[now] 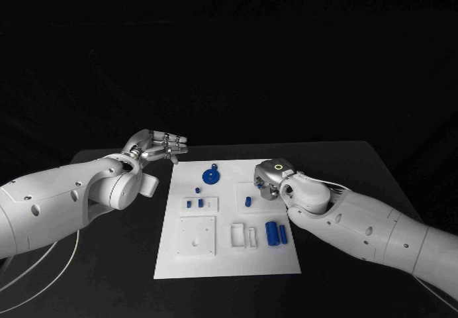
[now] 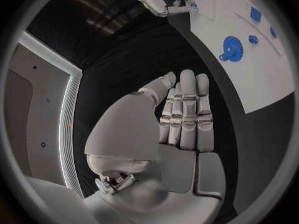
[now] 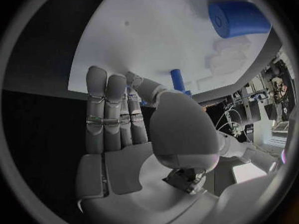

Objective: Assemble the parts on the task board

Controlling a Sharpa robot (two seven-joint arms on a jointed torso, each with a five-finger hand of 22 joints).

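The white task board [image 1: 229,255] lies in the middle of the table. On it are a blue gear [image 1: 211,175], several small blue pieces [image 1: 198,199], a blue peg [image 1: 247,201] and two blue cylinders [image 1: 276,233]. My right hand [image 1: 270,180] is down on the board's far right part with its fingers straight. In the right wrist view the right hand [image 3: 124,119] holds a small blue piece at its fingertips, and the peg [image 3: 177,79] stands just past its thumb. My left hand [image 1: 157,147] is off the board's far left corner. The left hand [image 2: 184,114] has straight fingers and an empty palm.
White recessed blocks [image 1: 198,235] and small white holders [image 1: 243,235] sit on the board's near half. Black table surrounds the board on all sides. The left wrist view shows the gear [image 2: 231,47] and my right hand [image 2: 159,0] beyond it.
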